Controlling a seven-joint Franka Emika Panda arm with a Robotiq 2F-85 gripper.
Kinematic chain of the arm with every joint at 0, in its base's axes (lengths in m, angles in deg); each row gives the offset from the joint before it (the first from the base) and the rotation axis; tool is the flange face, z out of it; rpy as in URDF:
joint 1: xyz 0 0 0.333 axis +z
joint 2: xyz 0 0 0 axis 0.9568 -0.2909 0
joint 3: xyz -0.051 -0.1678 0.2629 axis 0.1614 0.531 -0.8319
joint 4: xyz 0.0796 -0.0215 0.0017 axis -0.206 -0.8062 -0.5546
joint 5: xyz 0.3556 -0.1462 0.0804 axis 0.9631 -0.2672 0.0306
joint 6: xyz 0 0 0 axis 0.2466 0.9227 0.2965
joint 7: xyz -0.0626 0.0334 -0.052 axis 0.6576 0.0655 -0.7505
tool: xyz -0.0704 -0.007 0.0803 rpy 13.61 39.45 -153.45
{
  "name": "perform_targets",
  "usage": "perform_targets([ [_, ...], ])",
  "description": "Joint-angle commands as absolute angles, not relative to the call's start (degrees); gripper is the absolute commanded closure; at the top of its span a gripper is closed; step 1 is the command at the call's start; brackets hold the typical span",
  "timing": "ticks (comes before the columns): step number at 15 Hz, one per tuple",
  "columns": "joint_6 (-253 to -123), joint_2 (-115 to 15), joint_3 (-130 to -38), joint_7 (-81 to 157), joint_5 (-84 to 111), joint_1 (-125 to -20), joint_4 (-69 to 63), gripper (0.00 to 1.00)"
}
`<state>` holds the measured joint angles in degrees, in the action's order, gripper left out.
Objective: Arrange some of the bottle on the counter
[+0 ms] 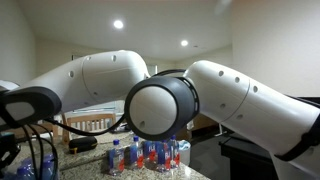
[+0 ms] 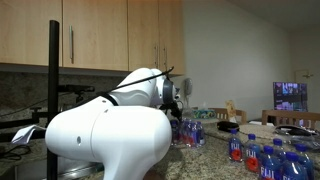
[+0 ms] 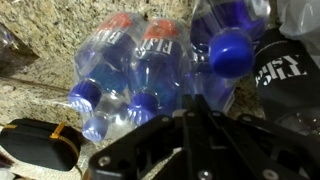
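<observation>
Several small clear bottles with blue caps and red or blue labels (image 3: 140, 70) stand packed together on the speckled granite counter (image 3: 40, 60). My gripper (image 3: 195, 118) hovers just above and in front of this group. Its two black fingers are pressed together with nothing between them. The same bottle group shows in both exterior views (image 1: 145, 155) (image 2: 188, 130), where the arm hides most of the gripper. More blue-capped bottles (image 2: 270, 155) stand in the foreground of an exterior view.
A black object with a yellow band (image 3: 35, 145) lies on the counter beside the bottles. A black item with white lettering (image 3: 282, 70) sits on the other side. Wooden cabinets (image 2: 100, 35) hang above the counter, and wooden chairs (image 1: 90, 123) stand behind it.
</observation>
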<state>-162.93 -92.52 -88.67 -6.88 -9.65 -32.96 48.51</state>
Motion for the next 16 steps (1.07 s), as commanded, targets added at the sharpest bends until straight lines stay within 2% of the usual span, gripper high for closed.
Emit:
perform_targets([
  [1, -160.8, -93.9, -89.5, -4.2, -8.6, -33.5, 51.6, 0.94],
  [16, -160.1, -94.9, -89.7, -4.2, -8.7, -33.5, 53.2, 0.93],
])
